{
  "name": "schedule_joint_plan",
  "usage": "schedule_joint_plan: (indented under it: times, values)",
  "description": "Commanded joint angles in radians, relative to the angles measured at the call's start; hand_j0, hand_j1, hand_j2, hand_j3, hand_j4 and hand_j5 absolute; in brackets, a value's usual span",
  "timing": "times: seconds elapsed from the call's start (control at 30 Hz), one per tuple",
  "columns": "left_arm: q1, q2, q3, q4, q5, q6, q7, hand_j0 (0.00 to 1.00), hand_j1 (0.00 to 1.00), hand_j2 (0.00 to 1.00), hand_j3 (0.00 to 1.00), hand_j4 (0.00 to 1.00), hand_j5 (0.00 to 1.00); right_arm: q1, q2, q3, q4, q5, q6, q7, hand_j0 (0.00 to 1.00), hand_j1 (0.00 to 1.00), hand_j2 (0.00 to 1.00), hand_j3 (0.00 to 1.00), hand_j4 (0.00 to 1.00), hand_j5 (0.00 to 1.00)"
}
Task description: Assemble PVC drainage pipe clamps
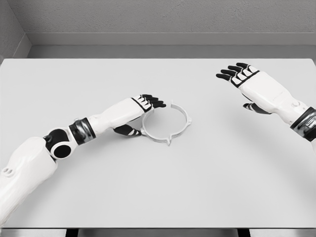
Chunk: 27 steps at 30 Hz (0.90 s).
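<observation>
While the clamp ring (165, 123) lies flat on the surface (158, 187), gap at upper left | left hand (143, 106) touches its rim, fingers relaxed | right hand (252, 81) apart, released

A plain simulated test space, not a lived-in room: a wide, smooth white table (158, 187) fills the view, backed by a bare grey wall (168, 17) with flat, computer-rendered surfaces.

Clamp ring: you see the white pipe clamp (165, 123) flat on the table (158, 187); open gap at top
Left hand (140, 111): fingers extended, at the ring's left edge
Right hand (252, 84): fingers spread, well apart from it
</observation>
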Motion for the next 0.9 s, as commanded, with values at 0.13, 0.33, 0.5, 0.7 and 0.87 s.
schedule_joint_plan:
  times: [0.13, 0.33, 0.5, 0.7, 0.87]
  values:
    - [-0.012, -0.022, 0.0, 0.025, 0.005, 0.0, 0.0, 1.0, 1.0, 1.0, 1.0, 1.0, 1.0, 0.0, -0.001, 0.001, -0.002, -0.007, 0.001, -0.001, 1.0, 1.0, 1.0, 1.0, 1.0, 1.0]
    - [-0.015, -0.027, 0.0, 0.029, 0.005, 0.0, 0.0, 1.0, 1.0, 1.0, 1.0, 1.0, 1.0, 0.0, -0.001, 0.001, -0.002, -0.007, 0.001, -0.001, 1.0, 1.0, 1.0, 1.0, 1.0, 1.0]
    - [-0.018, -0.039, 0.0, 0.035, 0.005, 0.0, -0.001, 1.0, 1.0, 1.0, 1.0, 1.0, 1.0, 0.0, -0.001, 0.001, -0.002, -0.007, 0.001, -0.001, 1.0, 1.0, 1.0, 1.0, 1.0, 1.0]
    - [-0.025, -0.045, 0.0, 0.045, 0.005, 0.0, -0.001, 1.0, 1.0, 1.0, 1.0, 1.0, 1.0, 0.0, -0.001, 0.001, -0.002, -0.007, 0.001, -0.001, 1.0, 1.0, 1.0, 1.0, 1.0, 1.0]
    - [-0.032, -0.053, 0.002, 0.052, 0.005, 0.0, -0.001, 1.0, 1.0, 1.0, 1.0, 1.0, 1.0, 0.002, -0.001, 0.001, -0.002, -0.007, 0.001, -0.001, 1.0, 1.0, 1.0, 1.0, 1.0, 1.0]
